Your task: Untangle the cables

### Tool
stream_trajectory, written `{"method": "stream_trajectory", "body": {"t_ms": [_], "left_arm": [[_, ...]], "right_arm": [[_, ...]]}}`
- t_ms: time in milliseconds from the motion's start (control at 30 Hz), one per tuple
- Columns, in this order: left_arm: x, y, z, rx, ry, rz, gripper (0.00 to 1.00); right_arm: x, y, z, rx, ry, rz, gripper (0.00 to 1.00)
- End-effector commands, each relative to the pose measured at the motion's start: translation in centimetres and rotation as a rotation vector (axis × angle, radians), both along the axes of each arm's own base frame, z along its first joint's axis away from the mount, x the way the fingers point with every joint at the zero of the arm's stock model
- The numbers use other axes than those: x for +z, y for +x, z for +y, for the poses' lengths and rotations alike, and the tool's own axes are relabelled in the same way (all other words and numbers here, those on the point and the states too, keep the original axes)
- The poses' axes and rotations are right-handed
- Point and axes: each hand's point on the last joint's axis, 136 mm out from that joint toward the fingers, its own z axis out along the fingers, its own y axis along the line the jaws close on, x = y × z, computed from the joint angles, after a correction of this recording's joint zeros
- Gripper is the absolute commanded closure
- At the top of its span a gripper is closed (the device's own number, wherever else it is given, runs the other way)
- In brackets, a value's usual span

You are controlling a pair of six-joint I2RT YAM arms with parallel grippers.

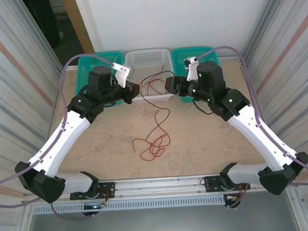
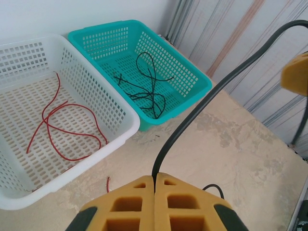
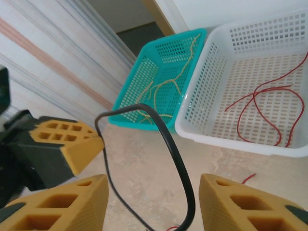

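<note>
Above the table point(image 1: 206, 144), just before the white basket point(image 2: 91, 91), pinching a black cable point(image 2: 192, 110) between the tightly closed pads of the left gripper point(image 2: 154, 177), with the right gripper point(image 3: 153, 185) spread wide and that same strand arching between its fingers. Below, with a red cable point(image 1: 154, 146) loosely looped on the tabletop. Farther back, with another red cable point(image 2: 62, 120) in the white basket, a second black cable point(image 2: 147, 89) in one teal basket point(image 2: 190, 72) and a yellow cable point(image 3: 166, 86) in the other teal basket point(image 3: 159, 45).

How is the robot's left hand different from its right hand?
The left hand has its yellow foam fingers pressed together; the right hand has them spread wide apart. The left hand pinches the thin black cable; the right hand has it looping loosely between its fingers. Both share yellow, holey foam fingers.
</note>
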Motion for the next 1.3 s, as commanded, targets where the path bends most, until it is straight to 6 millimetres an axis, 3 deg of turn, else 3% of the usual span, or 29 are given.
{"method": "stream_trajectory", "body": {"t_ms": [0,100,167,233,267,333,567,733,900,1000,1100,1267], "left_arm": [[2.5,-0.6,0.1,-0.029,-0.042,-0.068,1.00],[2.3,-0.7,-0.3,-0.047,-0.053,-0.062,1.00],[1.9,-0.7,-0.7,-0.063,-0.069,-0.044,0.95],[1.4,-0.8,-1.1,-0.080,-0.093,-0.024,0.67],[1.1,-0.8,-1.4,-0.087,-0.111,-0.014,0.57],[0.5,-0.7,-1.8,-0.097,-0.140,0.000,0.48],[-1.8,0.1,-2.9,-0.108,-0.168,0.077,0.46],[-1.7,0.5,-3.9,-0.140,-0.226,0.088,0.44],[-1.5,1.7,-4.4,-0.124,-0.232,0.089,0.59],[-1.4,2.4,-4.6,-0.117,-0.234,0.089,0.75],[-0.9,2.7,-4.8,-0.114,-0.243,0.091,0.97],[1.1,2.7,-4.7,-0.116,-0.255,0.049,1.00]], "right_arm": [[1.6,-0.1,0.3,0.026,0.016,-0.040,0.72],[2.6,-0.5,0.5,0.047,0.042,-0.062,0.95],[3.5,-0.8,0.7,0.056,0.062,-0.084,1.00],[4.6,-1.0,0.7,0.066,0.082,-0.108,1.00],[5.1,-1.1,0.8,0.072,0.093,-0.119,1.00],[6.0,-1.2,0.9,0.081,0.109,-0.137,1.00],[8.2,-1.8,1.5,0.114,0.162,-0.169,1.00],[9.1,-2.1,1.5,0.126,0.188,-0.187,1.00],[9.6,-2.4,1.7,0.142,0.207,-0.188,1.00],[9.8,-2.6,1.5,0.142,0.210,-0.191,1.00],[9.9,-2.7,1.2,0.130,0.210,-0.197,1.00],[9.4,-2.5,0.4,0.095,0.198,-0.191,1.00]]}}
